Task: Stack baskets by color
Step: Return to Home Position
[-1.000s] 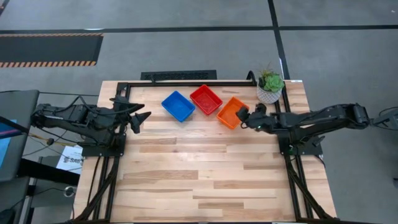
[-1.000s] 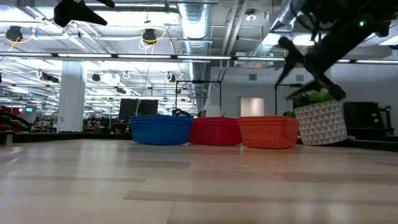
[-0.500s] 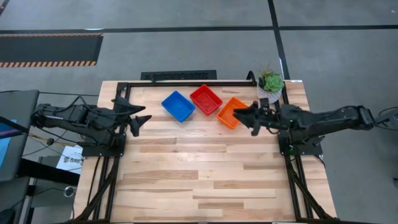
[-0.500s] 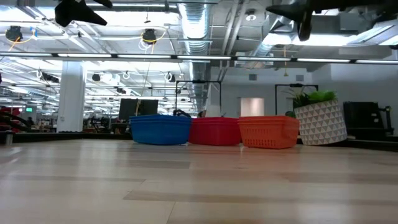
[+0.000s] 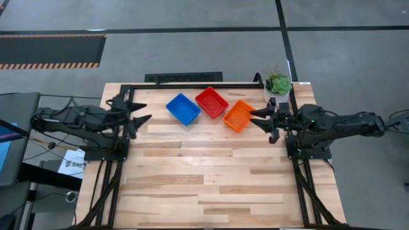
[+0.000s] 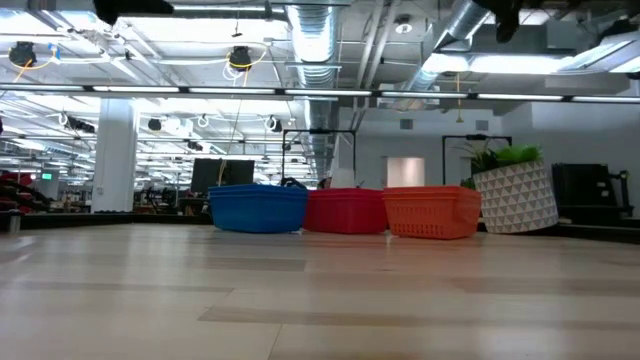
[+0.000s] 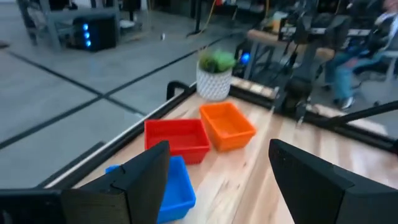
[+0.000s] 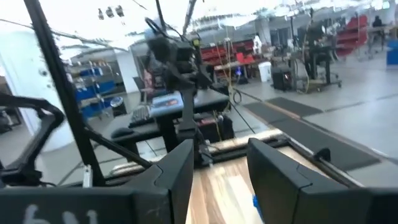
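Observation:
Three baskets rest on their bottoms in a row at the table's far middle: blue (image 5: 183, 108), red (image 5: 211, 102) and orange (image 5: 239, 115). The low view shows them side by side: blue (image 6: 258, 207), red (image 6: 345, 210), orange (image 6: 430, 211). My left gripper (image 5: 142, 114) hangs open above the table's left side, pointing toward the blue basket, with nothing between its fingers (image 7: 217, 155). My right gripper (image 5: 260, 119) is open and held level, high above the table, just right of the orange basket. It holds nothing (image 8: 217, 155).
A white patterned pot with a green plant (image 5: 278, 87) stands at the far right corner, behind my right gripper, and also shows in the low view (image 6: 515, 195). A black frame rail (image 5: 185, 84) runs along the far edge. The near half of the wooden table (image 5: 204, 185) is bare.
My right gripper has risen from just above the orange basket's right end. It has drawn back toward the table's right edge, rolled its wrist and tipped from pointing down to about level. The baskets have stayed in place.

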You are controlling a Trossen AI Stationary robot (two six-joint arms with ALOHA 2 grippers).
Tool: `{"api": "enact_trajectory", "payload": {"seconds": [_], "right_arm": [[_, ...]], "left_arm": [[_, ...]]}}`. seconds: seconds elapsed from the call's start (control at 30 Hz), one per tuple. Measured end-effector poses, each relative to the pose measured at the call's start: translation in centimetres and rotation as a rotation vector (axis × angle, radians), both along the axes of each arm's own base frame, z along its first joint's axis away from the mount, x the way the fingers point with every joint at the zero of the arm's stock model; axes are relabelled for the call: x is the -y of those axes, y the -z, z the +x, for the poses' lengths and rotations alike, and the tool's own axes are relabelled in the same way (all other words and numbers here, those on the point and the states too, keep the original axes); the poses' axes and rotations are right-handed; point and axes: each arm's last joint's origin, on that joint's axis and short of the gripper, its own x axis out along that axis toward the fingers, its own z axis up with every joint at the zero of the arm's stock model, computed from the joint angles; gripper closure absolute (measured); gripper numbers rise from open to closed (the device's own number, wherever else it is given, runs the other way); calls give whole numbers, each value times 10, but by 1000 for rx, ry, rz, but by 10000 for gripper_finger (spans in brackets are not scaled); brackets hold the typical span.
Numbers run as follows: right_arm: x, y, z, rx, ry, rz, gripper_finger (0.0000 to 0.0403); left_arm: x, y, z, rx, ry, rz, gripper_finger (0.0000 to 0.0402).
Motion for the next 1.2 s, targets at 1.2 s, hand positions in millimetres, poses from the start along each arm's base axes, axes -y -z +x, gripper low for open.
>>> {"api": "enact_trajectory", "payload": {"seconds": [1.2], "right_arm": [[2,130,-39,-9,5,117,230]], "left_arm": [[-3,142,-24,137,50,-103,139]]}}
